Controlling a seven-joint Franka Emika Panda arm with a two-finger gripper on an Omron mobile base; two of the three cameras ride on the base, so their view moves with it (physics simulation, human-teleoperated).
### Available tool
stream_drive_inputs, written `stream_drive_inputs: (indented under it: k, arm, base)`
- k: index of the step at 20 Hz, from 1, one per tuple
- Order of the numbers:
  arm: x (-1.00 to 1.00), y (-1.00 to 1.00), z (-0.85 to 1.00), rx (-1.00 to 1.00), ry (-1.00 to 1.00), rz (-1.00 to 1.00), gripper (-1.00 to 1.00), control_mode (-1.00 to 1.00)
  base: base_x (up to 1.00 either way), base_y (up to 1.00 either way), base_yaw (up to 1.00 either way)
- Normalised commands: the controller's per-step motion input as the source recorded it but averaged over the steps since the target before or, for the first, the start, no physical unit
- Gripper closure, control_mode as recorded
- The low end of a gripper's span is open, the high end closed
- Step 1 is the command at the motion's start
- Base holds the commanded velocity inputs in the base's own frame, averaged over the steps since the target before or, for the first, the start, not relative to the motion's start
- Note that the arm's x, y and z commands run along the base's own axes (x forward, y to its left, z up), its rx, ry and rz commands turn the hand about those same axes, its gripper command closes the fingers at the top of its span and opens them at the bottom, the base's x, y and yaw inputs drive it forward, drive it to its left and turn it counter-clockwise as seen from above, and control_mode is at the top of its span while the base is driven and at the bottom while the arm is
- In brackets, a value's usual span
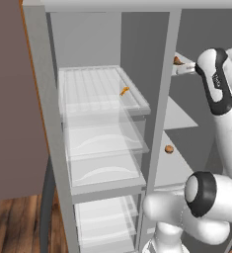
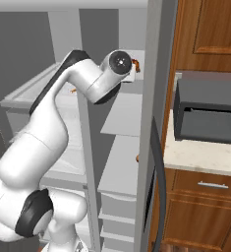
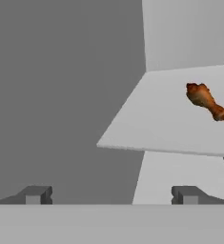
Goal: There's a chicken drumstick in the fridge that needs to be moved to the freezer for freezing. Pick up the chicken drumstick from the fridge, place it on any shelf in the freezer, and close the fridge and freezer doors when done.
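The chicken drumstick (image 3: 206, 101) is brown and lies on a pale upper shelf (image 3: 156, 128) of the fridge, ahead and to the right in the hand view. It also shows as a small brown shape (image 1: 177, 61) past my wrist in the left base view, and as the same drumstick (image 2: 135, 64) in the right base view. My gripper (image 3: 111, 195) is open, its fingertips (image 3: 35, 194) wide apart with nothing between them, short of the shelf's near edge. The freezer (image 1: 102, 94) is the left compartment, open, with clear shelves and drawers.
A small orange item (image 1: 124, 90) lies on the freezer's top shelf. A round brown item (image 1: 169, 148) sits on a lower fridge shelf. The freezer door (image 1: 14, 99) stands open at left, the fridge door (image 2: 156, 128) at right. A dark oven (image 2: 208, 110) sits on the counter (image 2: 200, 157).
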Motion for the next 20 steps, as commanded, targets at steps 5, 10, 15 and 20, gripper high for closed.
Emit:
stream_drive_inputs:
  k: [5, 10, 15, 20]
  arm:
    - [-0.76, 0.46, 0.02, 0.0, 0.09, -0.03, -1.0, -1.0]
    - [-0.48, 0.64, 0.12, -0.01, 0.25, -0.05, -1.0, -1.0]
    - [-0.37, 0.5, 0.01, -0.01, 0.24, -0.01, -1.0, -1.0]
    - [-0.32, 0.16, -0.12, -0.07, 0.02, 0.0, -1.0, -1.0]
  base:
    - [0.0, 0.0, 0.0]
    - [0.0, 0.0, 0.0]
    - [0.0, 0.0, 0.0]
    - [0.0, 0.0, 0.0]
